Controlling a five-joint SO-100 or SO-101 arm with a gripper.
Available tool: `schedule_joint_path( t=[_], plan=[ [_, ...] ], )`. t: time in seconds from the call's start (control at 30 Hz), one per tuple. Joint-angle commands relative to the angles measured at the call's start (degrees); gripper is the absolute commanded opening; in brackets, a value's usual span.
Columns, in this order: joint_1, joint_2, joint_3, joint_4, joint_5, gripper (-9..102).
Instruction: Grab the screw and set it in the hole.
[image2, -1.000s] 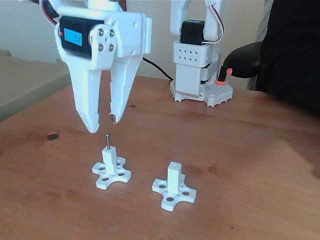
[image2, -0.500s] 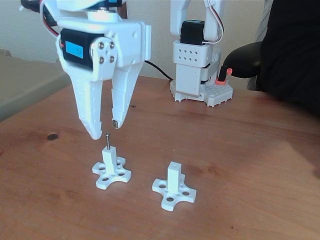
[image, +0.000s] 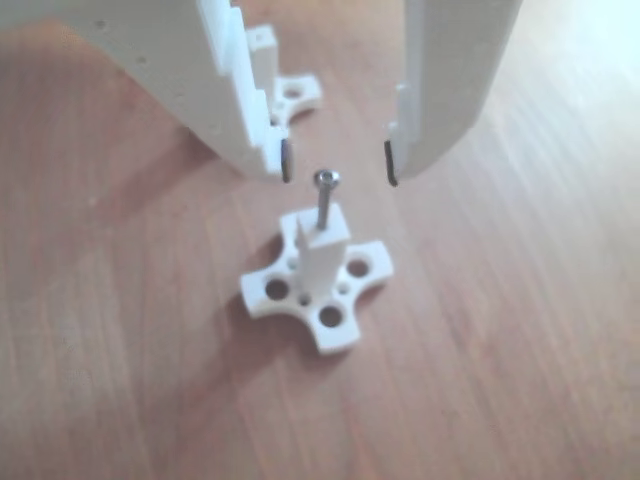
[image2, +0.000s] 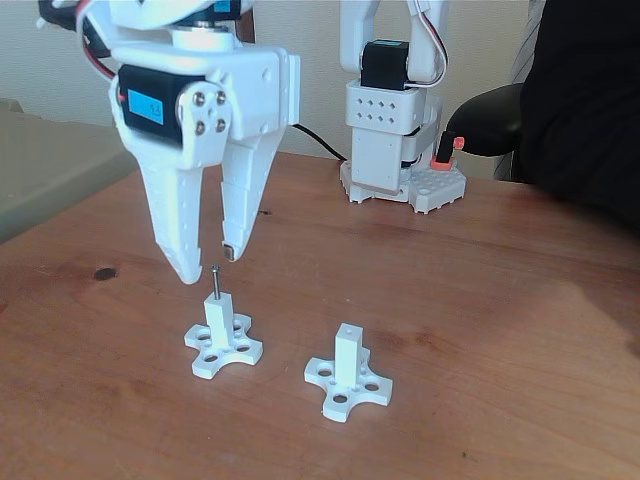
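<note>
Here, in the fixed view, the end effector (image2: 207, 263) is held just above the left white post (image2: 217, 317), its fingers apart and gripping nothing. The screw (image2: 214, 281) is seen standing upright in that post's top, its long axis vertical, its head just below and between the fingertips. In the other view the screw (image: 325, 200) is framed between the two pads. Further right, the second post (image2: 347, 355) is left with its hole (image2: 347, 329) unfilled on the worktop (image2: 500, 300).
</note>
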Motion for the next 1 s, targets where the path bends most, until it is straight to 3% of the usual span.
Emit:
schedule_joint_path(
  t=[0.0,0.97],
  plan=[
    [0.3,1.2,-4.9,-1.1,0.2,11],
    [0.7,-0.9,-5.3,-1.7,-0.4,8]
  ],
)
